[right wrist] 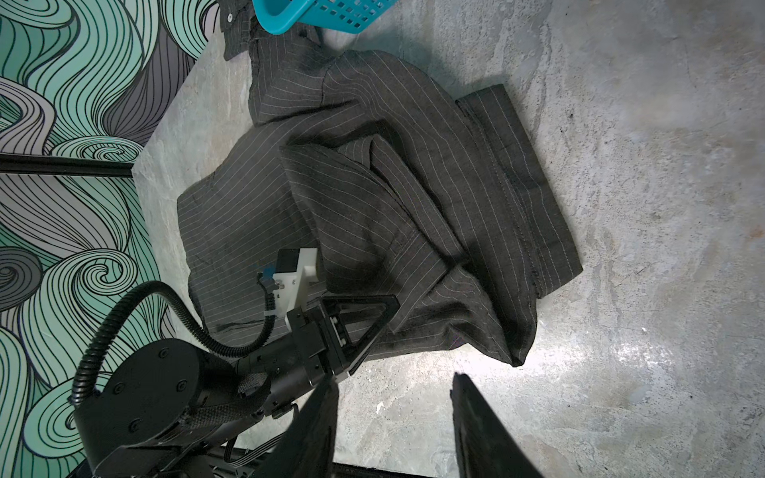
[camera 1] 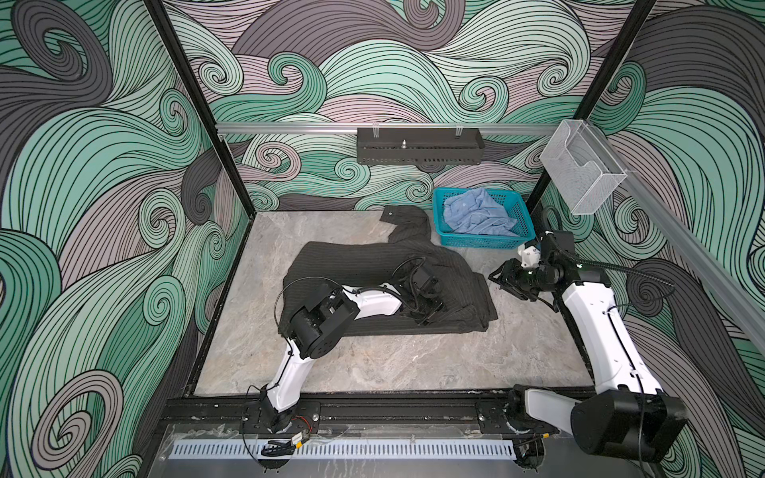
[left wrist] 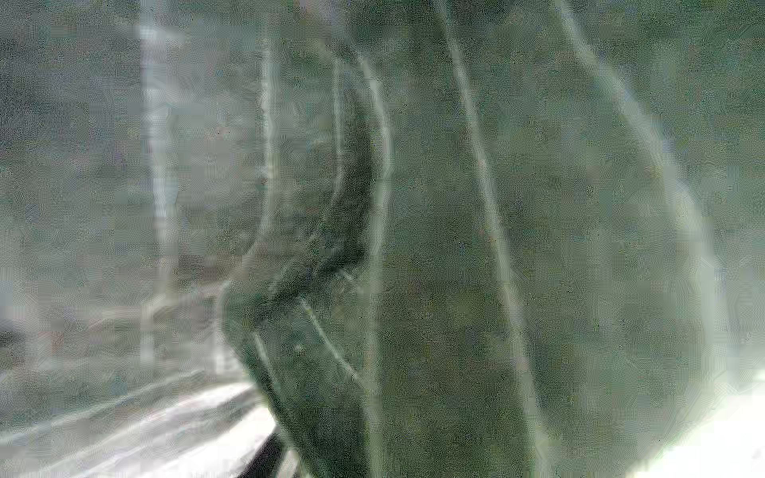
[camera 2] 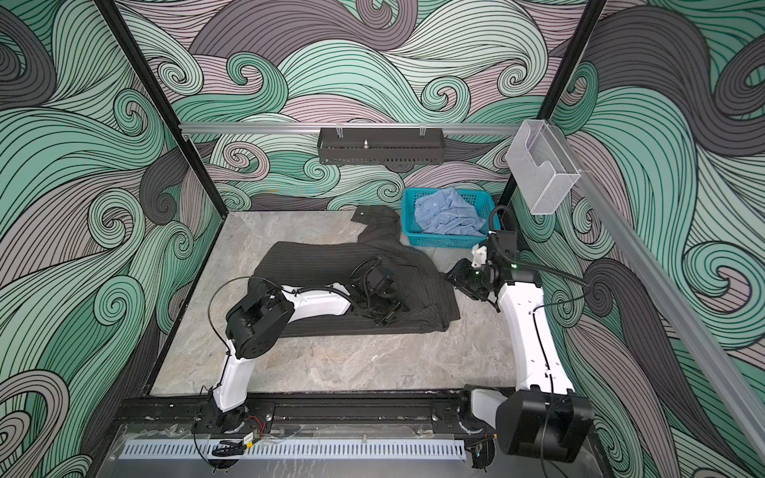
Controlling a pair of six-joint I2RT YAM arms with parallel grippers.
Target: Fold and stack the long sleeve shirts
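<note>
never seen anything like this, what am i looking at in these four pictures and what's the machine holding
These are two robot arms mounted at the near edge of a table, each ending in two-fingered jaws. Both top views come from one camera pair above, looking down. The other two pictures come from small cameras on the arms' wrists. A dark pinstriped shirt lies partly folded on the table; a light blue shirt sits crumpled in a teal basket at the back. The left arm has its jaws down on the dark shirt; its wrist view is only blurred cloth, so I cannot tell whether they grip it. The right arm hovers beside the shirt, jaws open and empty.
</note>
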